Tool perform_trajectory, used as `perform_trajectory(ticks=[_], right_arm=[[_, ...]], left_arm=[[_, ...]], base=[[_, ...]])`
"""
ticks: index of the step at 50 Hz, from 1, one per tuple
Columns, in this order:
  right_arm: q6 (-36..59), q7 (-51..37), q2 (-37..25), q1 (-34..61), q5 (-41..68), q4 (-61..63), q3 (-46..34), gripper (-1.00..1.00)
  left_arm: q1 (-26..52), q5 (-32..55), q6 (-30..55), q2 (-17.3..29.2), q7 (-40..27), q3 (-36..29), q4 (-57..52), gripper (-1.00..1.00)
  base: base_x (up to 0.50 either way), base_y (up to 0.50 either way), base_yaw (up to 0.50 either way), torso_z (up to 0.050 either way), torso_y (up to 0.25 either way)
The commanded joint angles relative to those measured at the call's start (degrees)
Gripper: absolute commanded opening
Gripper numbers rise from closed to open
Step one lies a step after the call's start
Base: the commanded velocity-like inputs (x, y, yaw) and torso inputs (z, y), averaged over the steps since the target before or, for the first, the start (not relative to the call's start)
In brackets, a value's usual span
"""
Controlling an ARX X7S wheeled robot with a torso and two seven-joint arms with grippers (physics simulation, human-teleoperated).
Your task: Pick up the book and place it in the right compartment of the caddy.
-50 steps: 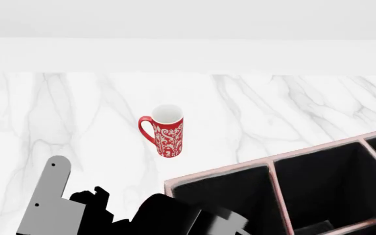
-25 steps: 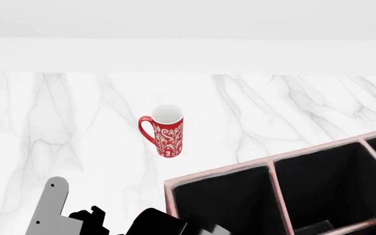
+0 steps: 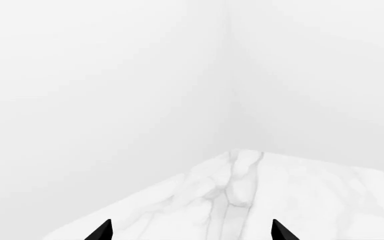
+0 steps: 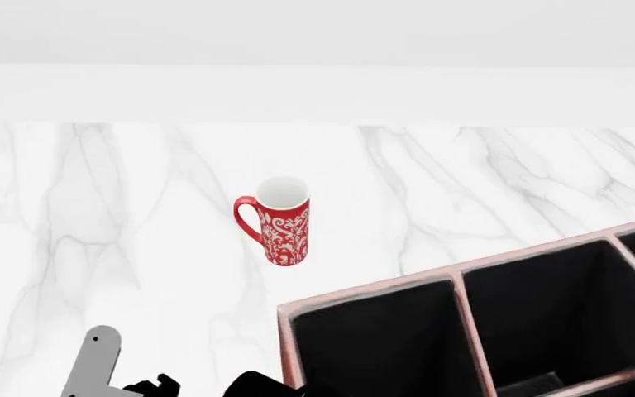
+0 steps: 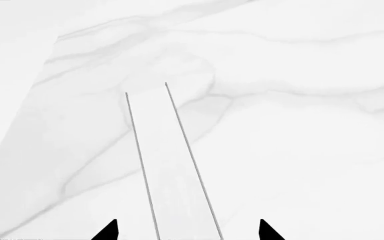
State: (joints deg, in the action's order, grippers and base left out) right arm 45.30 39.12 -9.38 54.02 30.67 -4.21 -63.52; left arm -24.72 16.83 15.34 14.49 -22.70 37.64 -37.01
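Observation:
In the right wrist view the book [image 5: 172, 165] shows edge-on, a white strip of pages between two thin dark cover lines, over the marble. My right gripper [image 5: 187, 232] is open, its black fingertips [image 5: 110, 231] astride the book's near end with a gap on each side. The left gripper [image 3: 190, 232] is open and empty, facing the room's corner across the marble top. The reddish-brown caddy [image 4: 367, 289] with black compartments fills the head view's lower right, partly cut off. The book and both grippers are out of the head view.
A red patterned mug [image 4: 279, 231] stands on the marble counter [image 4: 494, 182] just beyond the caddy's left corner. A white wall runs behind the counter. A grey link of my right arm [image 4: 97, 368] shows at the bottom edge, left of the caddy.
My right arm has sunk toward the bottom edge of the head view; only a small part still shows. The mug and caddy have not moved.

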Motion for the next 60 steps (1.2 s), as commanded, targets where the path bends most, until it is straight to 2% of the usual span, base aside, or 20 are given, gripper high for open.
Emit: perform_trajectory(ticks=[1, 23, 24, 48, 60], right_arm=[[-1.80, 0.83, 0.50, -0.56, -0.39, -2.85, -0.73, 1.00], [-4.06, 1.63, 1.18, -1.67, -0.75, -6.07, -1.97, 1.00], [-4.09, 1.57, 1.25, -1.69, -0.70, -6.19, -1.90, -1.00], [-3.86, 0.67, 0.98, -1.09, 0.09, -5.02, -1.39, -1.00], [0.54, -6.54, -0.37, 0.96, 4.77, 1.99, 7.15, -1.00]], left_arm=[[0.05, -0.21, 0.00, 0.09, -0.15, -0.38, 0.11, 1.00], [-0.16, -0.07, 0.26, 0.38, -0.37, -0.41, -0.37, 1.00], [-0.16, -0.04, 0.26, 0.39, -0.38, -0.39, -0.39, 1.00], [-0.07, 0.03, 0.14, 0.65, -0.48, -0.64, -0.14, 1.00], [-0.40, 0.03, -0.14, 0.56, -0.51, -0.68, -0.43, 1.00]], base=[[0.00, 0.00, 0.00, 0.000, 0.000], [0.00, 0.00, 0.00, 0.000, 0.000], [0.00, 0.00, 0.00, 0.000, 0.000], [0.00, 0.00, 0.00, 0.000, 0.000], [0.00, 0.00, 0.00, 0.000, 0.000]])
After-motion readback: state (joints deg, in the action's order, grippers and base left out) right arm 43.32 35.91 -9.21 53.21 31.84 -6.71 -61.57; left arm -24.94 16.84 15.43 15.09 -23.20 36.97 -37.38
